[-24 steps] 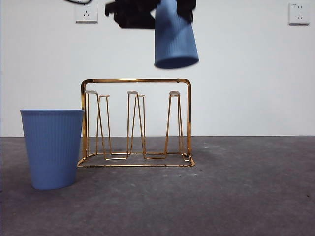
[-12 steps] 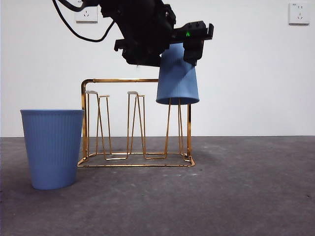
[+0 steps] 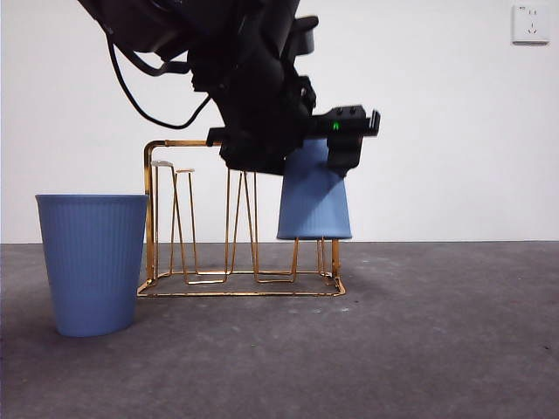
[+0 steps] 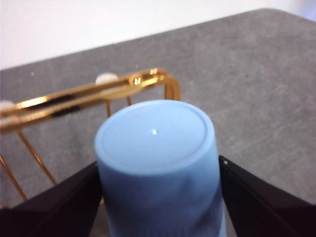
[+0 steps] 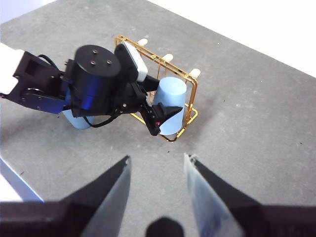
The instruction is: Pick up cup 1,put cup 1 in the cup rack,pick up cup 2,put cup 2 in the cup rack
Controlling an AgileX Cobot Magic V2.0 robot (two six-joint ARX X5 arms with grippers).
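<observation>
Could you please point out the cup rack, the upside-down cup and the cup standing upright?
cup rack (image 3: 154, 209), front view, left gold post.
upside-down cup (image 3: 314, 205), front view, ribbed side wall.
upright cup (image 3: 93, 262), front view, side wall.

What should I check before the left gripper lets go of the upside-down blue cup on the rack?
1. Left gripper shut on the inverted blue cup: ok.
2. Cup over the end prong of the gold cup rack: ok, prong legs show below its rim.
3. Cup fully seated on the prong: cannot tell.
4. Cup upright, not tilted: ok.
5. Second blue cup stands on the table beside the rack, apart from the gripper: ok.
6. Right gripper open, away from the rack: ok.
</observation>
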